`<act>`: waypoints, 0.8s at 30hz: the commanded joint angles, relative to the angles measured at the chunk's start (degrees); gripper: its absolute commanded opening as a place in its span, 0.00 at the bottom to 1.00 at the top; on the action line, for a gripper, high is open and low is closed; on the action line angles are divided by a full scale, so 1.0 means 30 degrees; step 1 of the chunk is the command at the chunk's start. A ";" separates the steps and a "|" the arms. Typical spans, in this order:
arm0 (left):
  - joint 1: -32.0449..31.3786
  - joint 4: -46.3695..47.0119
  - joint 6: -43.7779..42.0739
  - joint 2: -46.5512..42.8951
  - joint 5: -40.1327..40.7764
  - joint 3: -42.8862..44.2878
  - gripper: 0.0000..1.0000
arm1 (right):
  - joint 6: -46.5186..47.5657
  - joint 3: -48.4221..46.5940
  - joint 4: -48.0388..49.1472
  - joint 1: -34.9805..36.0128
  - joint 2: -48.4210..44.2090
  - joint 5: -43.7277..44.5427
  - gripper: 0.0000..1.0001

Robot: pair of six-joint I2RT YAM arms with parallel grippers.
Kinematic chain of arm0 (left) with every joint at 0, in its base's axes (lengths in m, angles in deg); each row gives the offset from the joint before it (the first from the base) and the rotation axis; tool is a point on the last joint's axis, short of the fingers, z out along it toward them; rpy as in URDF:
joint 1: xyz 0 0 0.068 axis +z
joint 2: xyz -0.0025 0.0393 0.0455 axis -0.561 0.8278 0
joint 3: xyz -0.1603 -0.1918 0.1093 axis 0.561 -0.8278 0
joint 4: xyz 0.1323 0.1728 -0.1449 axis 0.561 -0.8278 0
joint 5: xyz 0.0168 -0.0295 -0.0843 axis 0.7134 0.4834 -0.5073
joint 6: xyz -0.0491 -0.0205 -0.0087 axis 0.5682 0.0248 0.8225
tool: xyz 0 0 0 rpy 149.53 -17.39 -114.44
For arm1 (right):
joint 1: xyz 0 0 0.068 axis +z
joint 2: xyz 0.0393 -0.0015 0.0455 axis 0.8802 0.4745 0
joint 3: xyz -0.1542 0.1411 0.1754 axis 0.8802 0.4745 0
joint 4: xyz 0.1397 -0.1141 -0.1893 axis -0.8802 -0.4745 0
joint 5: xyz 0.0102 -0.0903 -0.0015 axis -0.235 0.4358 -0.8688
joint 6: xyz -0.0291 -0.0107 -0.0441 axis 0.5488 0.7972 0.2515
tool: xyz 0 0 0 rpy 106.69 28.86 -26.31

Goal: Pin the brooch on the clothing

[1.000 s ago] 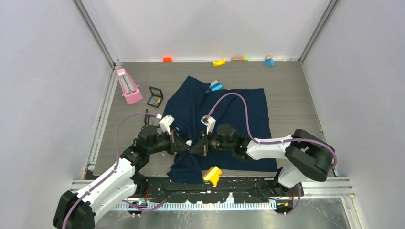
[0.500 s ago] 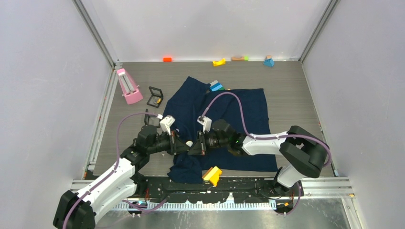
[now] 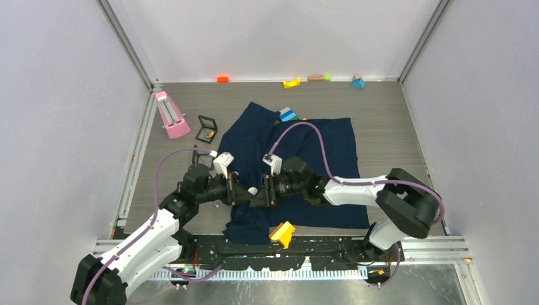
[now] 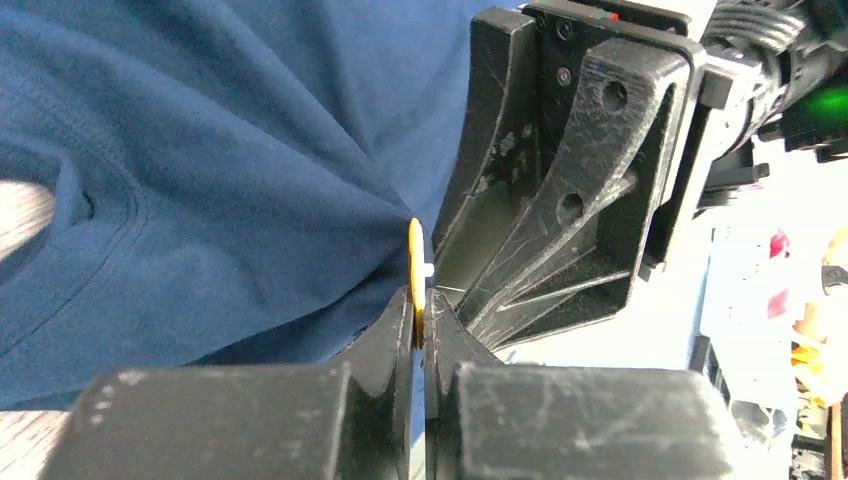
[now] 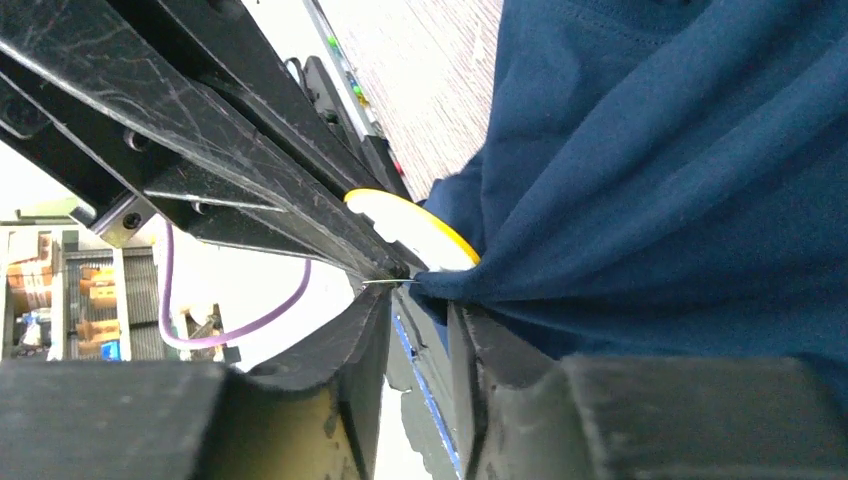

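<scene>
The clothing [image 3: 318,146] is a dark navy T-shirt spread on the table, and it fills the left wrist view [image 4: 200,150] and the right wrist view [image 5: 680,180]. My left gripper [image 3: 245,194] [image 4: 421,300] is shut on the brooch [image 4: 414,265], seen edge-on as a thin orange-gold disc. In the right wrist view the brooch [image 5: 410,225] shows a pale face with a yellow rim, pressed against a pulled-up peak of fabric. A thin pin pokes out at that peak. My right gripper [image 3: 256,198] [image 5: 420,300] meets the left tip to tip, its jaws parted by a narrow gap.
A yellow wedge block [image 3: 283,233] lies at the shirt's near edge. A pink object [image 3: 170,114] and a small black box [image 3: 206,128] sit at the left. Small coloured blocks [image 3: 291,82] line the back wall, and blue-green pieces [image 3: 288,115] rest at the shirt's top edge.
The right gripper moved a little left toward the left gripper, then its jaws parted slightly. The left gripper stayed shut on the brooch.
</scene>
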State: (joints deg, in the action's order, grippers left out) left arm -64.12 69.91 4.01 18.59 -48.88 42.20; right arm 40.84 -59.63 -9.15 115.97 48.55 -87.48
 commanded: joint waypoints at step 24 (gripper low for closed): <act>0.1123 -0.2700 -0.0472 0.2239 -1.2953 0.7149 0.00 | 0.5621 0.1304 -0.5851 -0.0454 -1.3924 0.0418 0.70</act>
State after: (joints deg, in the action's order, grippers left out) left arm -60.87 58.22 3.44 26.61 -80.40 61.35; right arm 56.80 -54.50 -27.82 114.33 4.92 -84.27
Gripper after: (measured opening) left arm 0.027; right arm 0.694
